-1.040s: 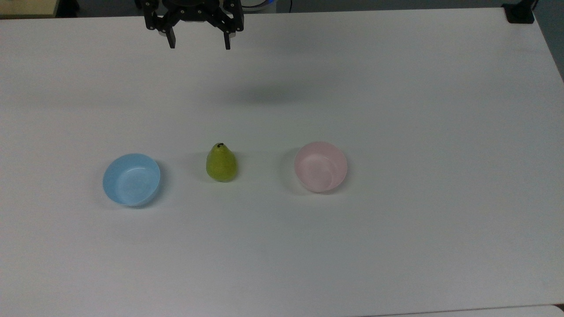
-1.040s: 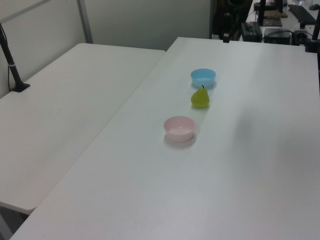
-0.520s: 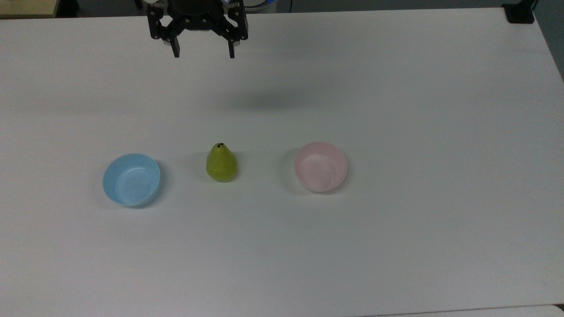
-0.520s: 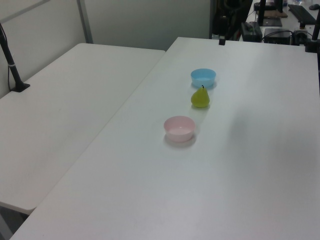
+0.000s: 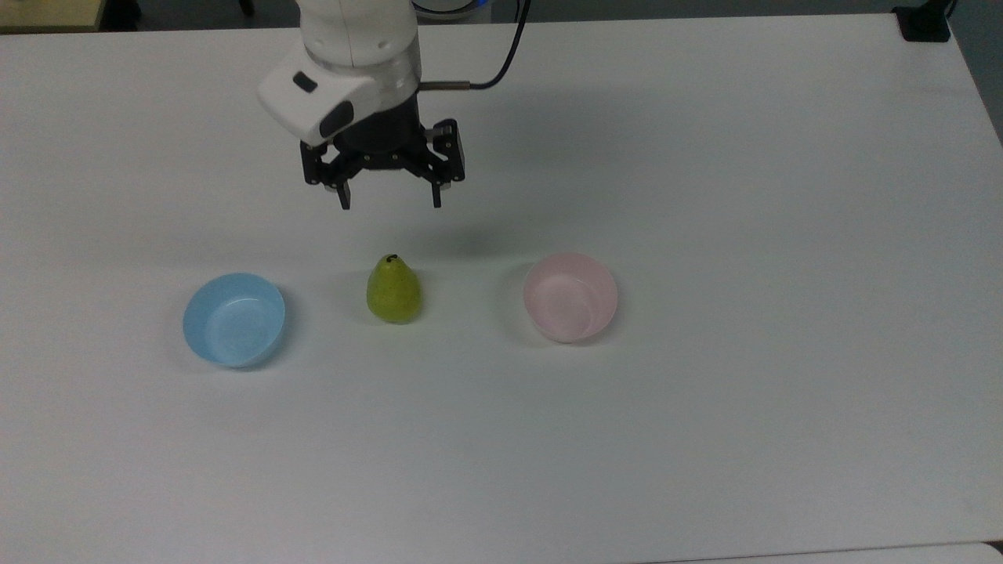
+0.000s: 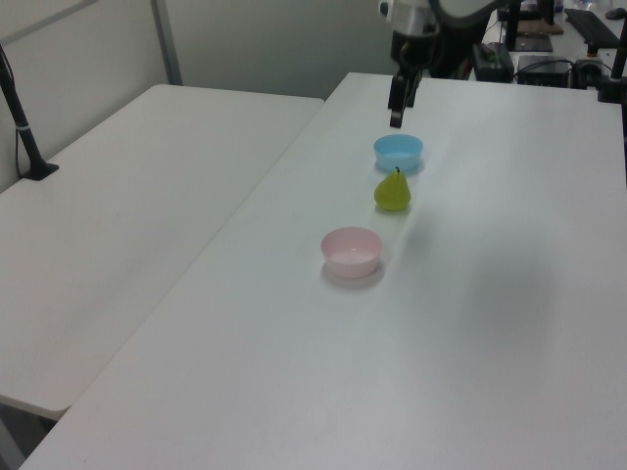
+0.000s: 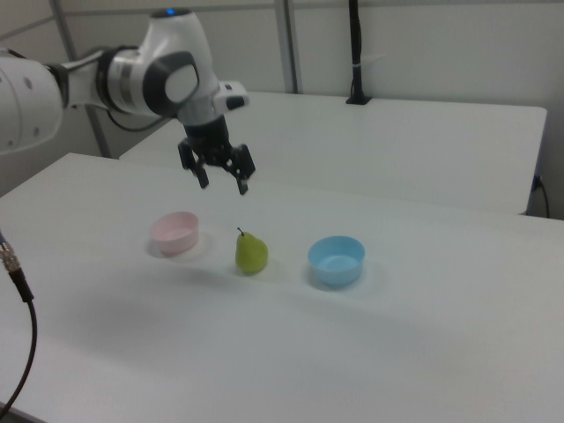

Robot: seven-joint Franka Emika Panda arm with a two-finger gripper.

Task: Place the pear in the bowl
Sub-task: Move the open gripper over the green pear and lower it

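A yellow-green pear (image 5: 393, 289) (image 6: 393, 191) (image 7: 251, 253) stands upright on the white table, stem up. The pale pink bowl (image 5: 570, 296) (image 6: 351, 251) (image 7: 174, 232) sits empty on the top view's right of it, a bowl's width away. My gripper (image 5: 389, 202) (image 6: 395, 119) (image 7: 225, 184) hangs open in the air above the table, behind the pear in the top view, its fingers pointing down with nothing between them. The white arm reaches in from the top view's upper edge.
A light blue bowl (image 5: 233, 318) (image 6: 399, 151) (image 7: 337, 260) sits empty on the top view's left of the pear. A second white table (image 6: 127, 186) adjoins on the left view's left. A black pole mount (image 5: 923, 23) stands at the table's far right corner in the top view.
The gripper has come down from the top view's upper edge toward the pear, still open; more of the white arm is now in view. Pear and bowls have not moved.
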